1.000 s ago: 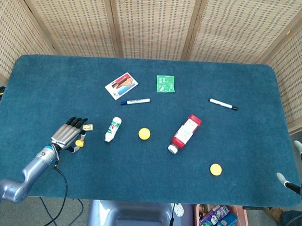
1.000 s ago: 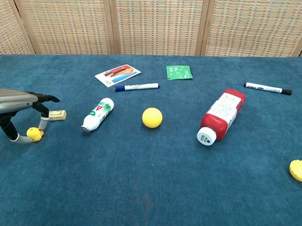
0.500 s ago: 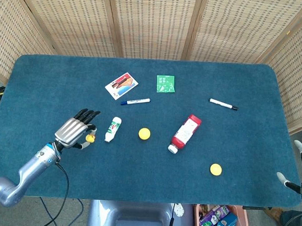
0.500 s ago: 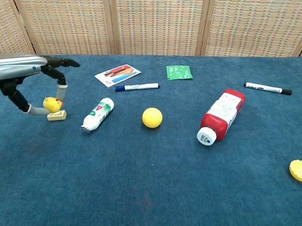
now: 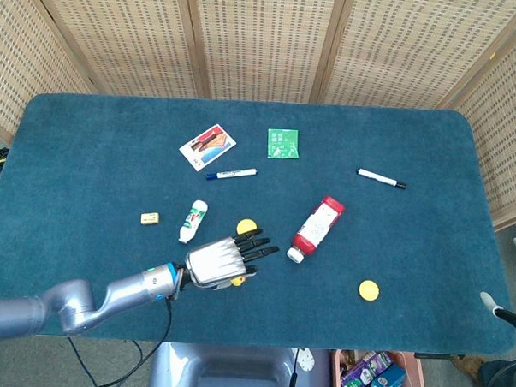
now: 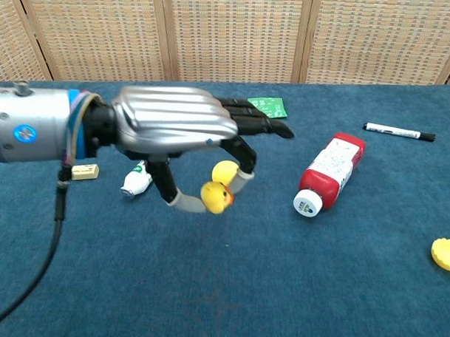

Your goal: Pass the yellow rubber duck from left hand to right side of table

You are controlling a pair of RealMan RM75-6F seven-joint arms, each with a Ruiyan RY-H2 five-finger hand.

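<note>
Yellow rubber duck hangs pinched between the thumb and a finger of the left hand, its other fingers stretched flat, above the table. A yellow ball lies at its 12 o'clock, a red bottle at 3.

You are working at a table covered in dark blue felt, lit evenly with soft shadows. Behind the table's far edge stands a folding screen of woven cane panels in pale wooden frames, and its outer panels angle forward past the table's ends. Below the table's near edge you can see a pink bin holding packets.
</note>
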